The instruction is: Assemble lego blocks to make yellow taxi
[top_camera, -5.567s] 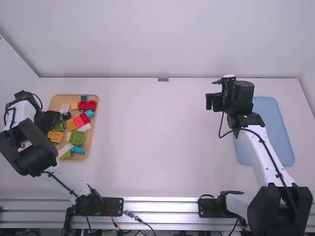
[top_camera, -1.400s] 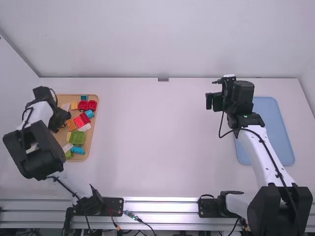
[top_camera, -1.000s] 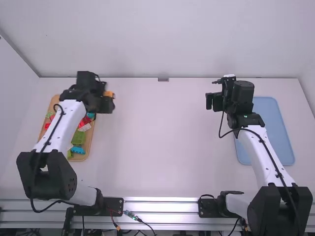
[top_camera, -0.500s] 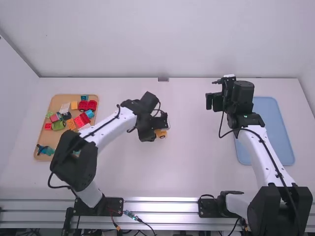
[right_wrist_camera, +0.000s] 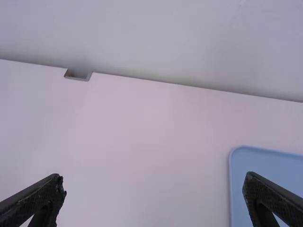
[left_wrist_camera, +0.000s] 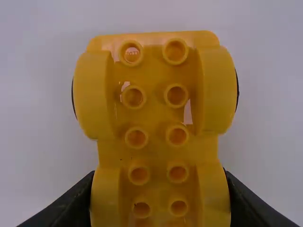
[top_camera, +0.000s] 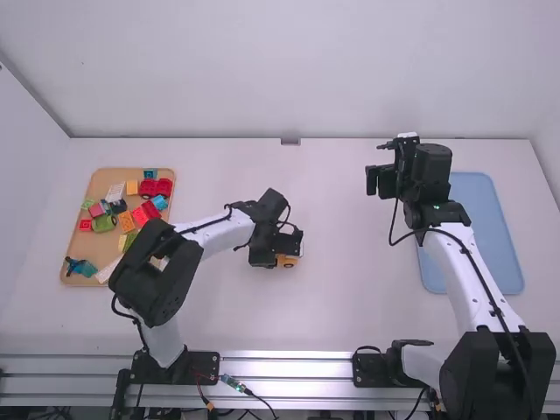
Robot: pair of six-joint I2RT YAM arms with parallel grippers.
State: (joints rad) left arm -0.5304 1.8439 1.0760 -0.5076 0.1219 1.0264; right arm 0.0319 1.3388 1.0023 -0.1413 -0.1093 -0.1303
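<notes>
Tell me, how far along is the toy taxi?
Just the start looks done: the yellow base is at mid-table, away from the wooden tray. It is in hand, between the left gripper's fingers. The building seems left: its studs are bare, loose blocks lie in that tray, and the right gripper is open and empty.

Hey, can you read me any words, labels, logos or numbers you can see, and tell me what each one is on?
There is no text I can read out.
Yellow car base: faint marks in one stud, too small to read.
Blocks on the wooden tray: too small to tell if any carry print.
Blue tray: no lettering that I can make out.
</notes>
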